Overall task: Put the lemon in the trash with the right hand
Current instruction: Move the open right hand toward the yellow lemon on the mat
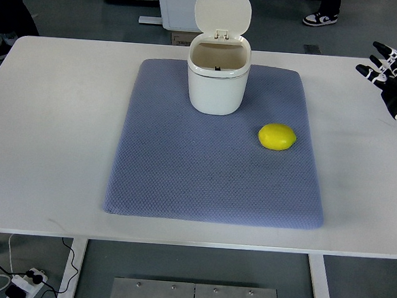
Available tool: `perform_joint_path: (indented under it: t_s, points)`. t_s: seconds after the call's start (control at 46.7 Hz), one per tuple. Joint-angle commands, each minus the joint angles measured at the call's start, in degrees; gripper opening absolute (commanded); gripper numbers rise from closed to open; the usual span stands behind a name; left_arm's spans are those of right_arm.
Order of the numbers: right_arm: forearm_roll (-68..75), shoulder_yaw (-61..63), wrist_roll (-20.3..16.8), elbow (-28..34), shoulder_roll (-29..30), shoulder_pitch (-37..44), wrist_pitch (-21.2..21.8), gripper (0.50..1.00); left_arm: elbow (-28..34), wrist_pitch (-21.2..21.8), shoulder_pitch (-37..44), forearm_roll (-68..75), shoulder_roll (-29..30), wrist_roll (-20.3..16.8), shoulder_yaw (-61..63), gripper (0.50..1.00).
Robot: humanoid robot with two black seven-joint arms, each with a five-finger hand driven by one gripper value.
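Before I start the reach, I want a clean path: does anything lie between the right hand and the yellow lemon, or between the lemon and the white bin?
Nothing visible does. The right hand hovers open at the right edge; bare table and blue mat separate it from the yellow lemon. The white lidded bin stands open.

the lemon point(277, 137) has a bright yellow skin with a soft sheen and a faintly dimpled look, and it lies on a blue-grey mat point(182, 182) of matt cloth with a fine, dotted knit-like weave that covers the middle of the table. the trash bin point(217, 81) near the mat's far edge looks like smooth cream plastic with a low gloss, its hinged lid point(223, 12) of the same finish, while the table point(50, 125) is a smooth, matt white top. the right hand point(394, 75) at the table's right edge shows glossy black and white hard plastic shells.
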Motion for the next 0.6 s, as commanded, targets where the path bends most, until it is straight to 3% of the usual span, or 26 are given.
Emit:
perform_joint_path:
  t_s: [0.0, 0.385, 0.578]
  points:
    - [-2.8, -2.2, -0.1, 1.0, -0.9, 0.4, -0.1, 1.000, 0.0, 0.0, 0.0, 0.0, 0.0, 0.0, 0.0, 1.000]
    - [-15.8, -9.0, 0.4, 1.7, -2.5, 2.2, -2.7, 1.000, 0.0, 0.0, 0.0, 0.0, 0.0, 0.0, 0.0, 1.000]
    - [-21.9, -13.6, 1.9, 6.6, -5.7, 2.6, -4.8, 1.000, 0.0, 0.0, 0.0, 0.0, 0.0, 0.0, 0.0, 1.000]
